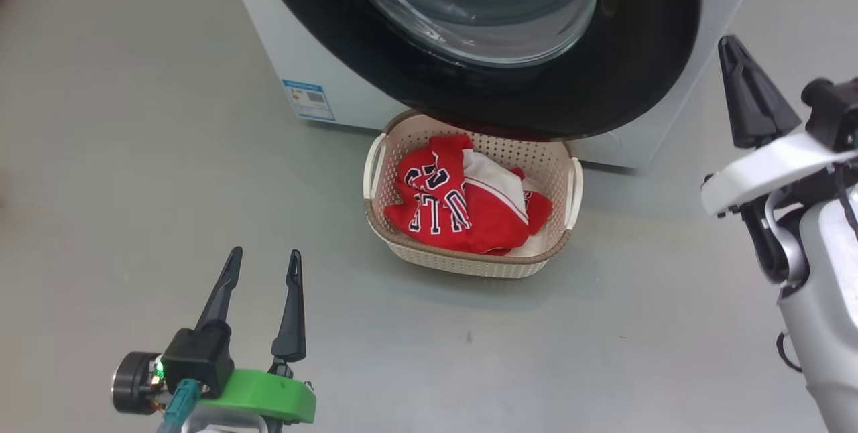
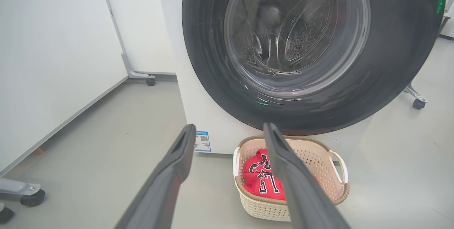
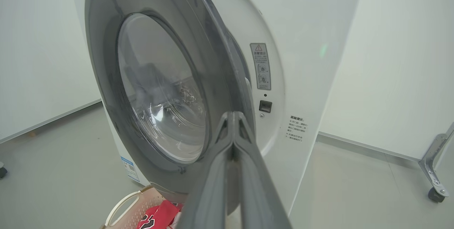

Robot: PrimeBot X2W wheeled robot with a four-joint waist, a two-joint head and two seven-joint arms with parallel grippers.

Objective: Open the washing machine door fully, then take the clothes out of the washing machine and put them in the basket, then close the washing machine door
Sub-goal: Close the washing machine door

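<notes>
Under the ajar washing machine door: clothes, soft and light, heaped in the basket. Door likely rigid and glossy; push at the black rim's free edge. Both empty: left gripper spread wide, right gripper pinched closed.
</notes>
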